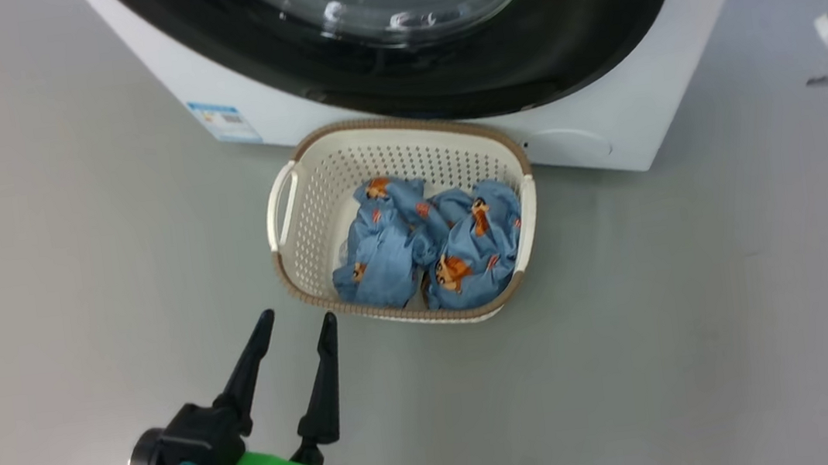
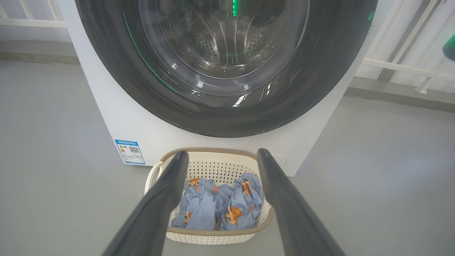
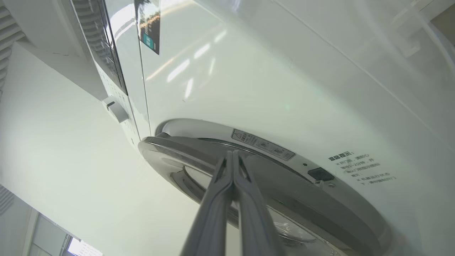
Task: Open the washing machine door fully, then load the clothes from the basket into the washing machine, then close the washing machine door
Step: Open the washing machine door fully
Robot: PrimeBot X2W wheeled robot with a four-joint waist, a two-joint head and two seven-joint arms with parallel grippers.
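The head camera looks down from high up at the floor (image 1: 74,263). The basket (image 1: 324,196) is in the middle and the washer (image 1: 604,125) is at 12 o'clock. The left wrist camera sits low and faces the washer, with the basket at 6 o'clock. Both see the blue label (image 1: 224,121). The right wrist camera is very close to the door (image 3: 312,202) edge and looks along the washer's white front.
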